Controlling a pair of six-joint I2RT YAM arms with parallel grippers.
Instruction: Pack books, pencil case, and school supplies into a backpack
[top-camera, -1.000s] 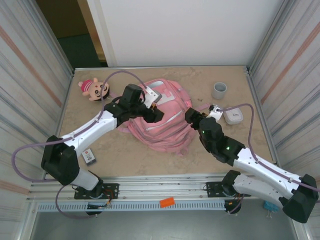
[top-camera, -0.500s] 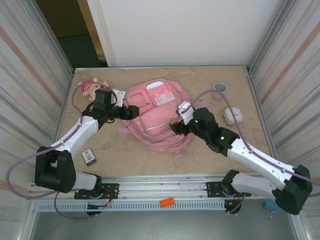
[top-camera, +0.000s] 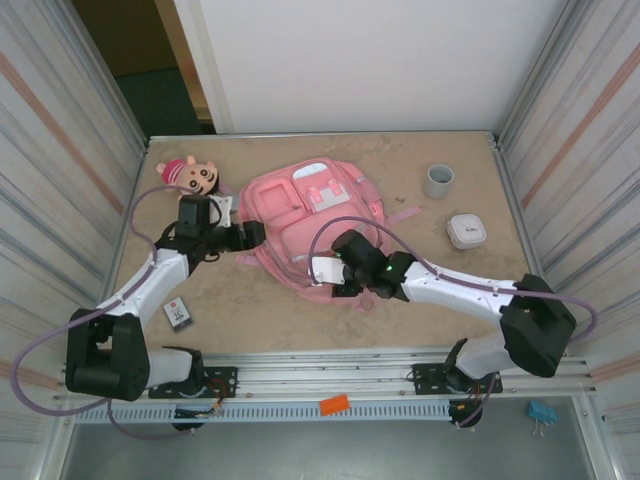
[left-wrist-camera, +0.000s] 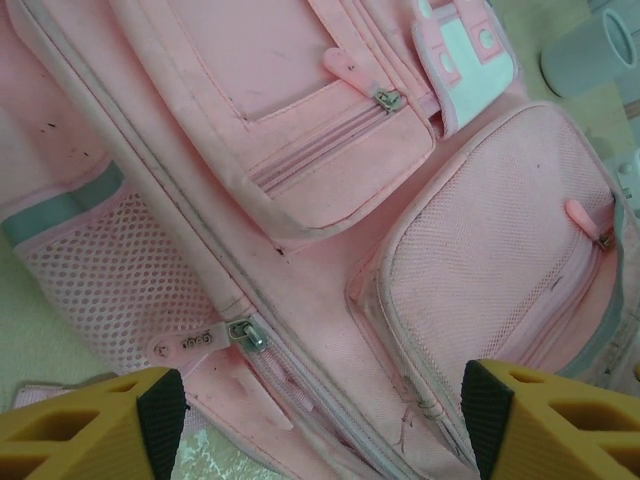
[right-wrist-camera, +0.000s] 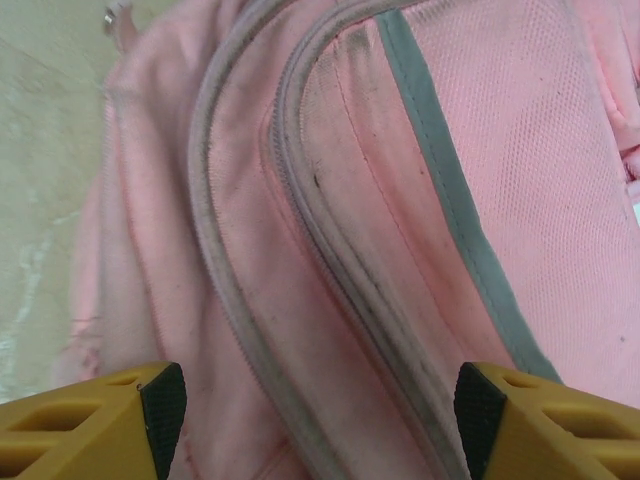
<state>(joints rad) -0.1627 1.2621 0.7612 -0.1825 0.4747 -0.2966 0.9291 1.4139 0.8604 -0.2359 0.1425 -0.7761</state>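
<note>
The pink backpack (top-camera: 312, 212) lies flat mid-table, front pockets up and zips closed. My left gripper (top-camera: 251, 235) is at its left edge, open, with nothing between the fingers. In the left wrist view the left gripper (left-wrist-camera: 325, 425) hovers over a main-zip pull (left-wrist-camera: 245, 335) and the pocket fronts of the backpack (left-wrist-camera: 300, 180). My right gripper (top-camera: 333, 279) is open over the backpack's near edge. The right wrist view has the right gripper (right-wrist-camera: 310, 425) straddling the zip seams of the backpack (right-wrist-camera: 400, 250). A small black-and-white card (top-camera: 178, 314) lies near the left arm. Book and pencil case are out of view.
A pink-capped plush doll (top-camera: 188, 177) lies at the back left. A grey cup (top-camera: 438, 181) and a small white box (top-camera: 466, 231) stand right of the backpack. The cup (left-wrist-camera: 600, 45) also appears in the left wrist view. Metal walls close in both sides.
The left arm drew back from over the backpack to its left edge. The right arm swung left and down to the backpack's near edge. The backpack top is now uncovered.
</note>
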